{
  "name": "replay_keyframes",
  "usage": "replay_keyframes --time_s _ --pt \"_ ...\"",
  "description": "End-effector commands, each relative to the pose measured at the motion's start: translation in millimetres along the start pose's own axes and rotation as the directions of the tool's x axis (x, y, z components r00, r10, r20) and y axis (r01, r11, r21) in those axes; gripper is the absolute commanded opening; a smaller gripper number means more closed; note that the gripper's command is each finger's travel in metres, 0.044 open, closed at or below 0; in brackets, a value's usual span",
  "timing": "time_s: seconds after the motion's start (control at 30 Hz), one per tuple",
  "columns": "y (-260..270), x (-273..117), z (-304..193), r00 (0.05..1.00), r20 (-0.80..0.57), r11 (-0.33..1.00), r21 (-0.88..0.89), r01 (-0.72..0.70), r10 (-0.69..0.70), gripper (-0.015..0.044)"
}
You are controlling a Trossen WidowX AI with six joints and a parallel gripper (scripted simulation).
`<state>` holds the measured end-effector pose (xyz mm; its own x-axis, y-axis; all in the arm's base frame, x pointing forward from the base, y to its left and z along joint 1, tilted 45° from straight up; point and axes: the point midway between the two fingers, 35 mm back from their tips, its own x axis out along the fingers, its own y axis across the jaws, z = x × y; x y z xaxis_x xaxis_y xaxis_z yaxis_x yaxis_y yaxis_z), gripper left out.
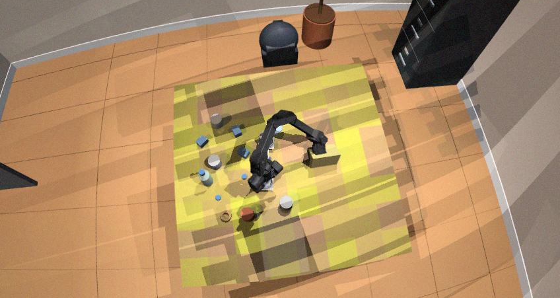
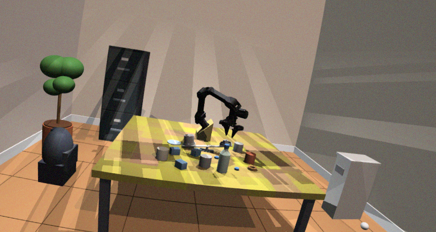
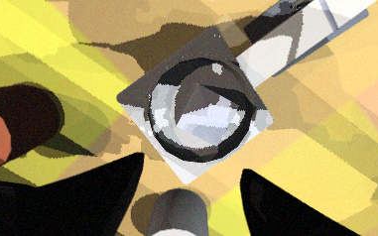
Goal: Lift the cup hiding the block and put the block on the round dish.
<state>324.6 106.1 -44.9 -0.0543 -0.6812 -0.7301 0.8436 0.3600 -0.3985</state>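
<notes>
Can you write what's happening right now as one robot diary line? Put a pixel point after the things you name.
gripper (image 1: 266,175) (image 2: 230,135) (image 3: 192,169): open | block (image 3: 207,119): uncovered on balance (image 2: 199,146) (image 3: 188,176) | other cup (image 2: 188,139): on balance | dish (image 1: 278,129) (image 2: 174,142): no block
</notes>
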Motion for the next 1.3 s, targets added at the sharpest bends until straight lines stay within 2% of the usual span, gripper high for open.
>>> replay_keyframes --time_s 0.0,0.23,1.27 --pt "-1 -2 8 1.0 0.008 0.992 0.123 0.001 -0.002 0.026" --pt "-4 -5 20 1.0 0.017 0.942 0.335 0.001 -0.007 0.026" --pt "-4 40 22 1.0 0.019 0.94 0.341 0.001 -0.007 0.026"
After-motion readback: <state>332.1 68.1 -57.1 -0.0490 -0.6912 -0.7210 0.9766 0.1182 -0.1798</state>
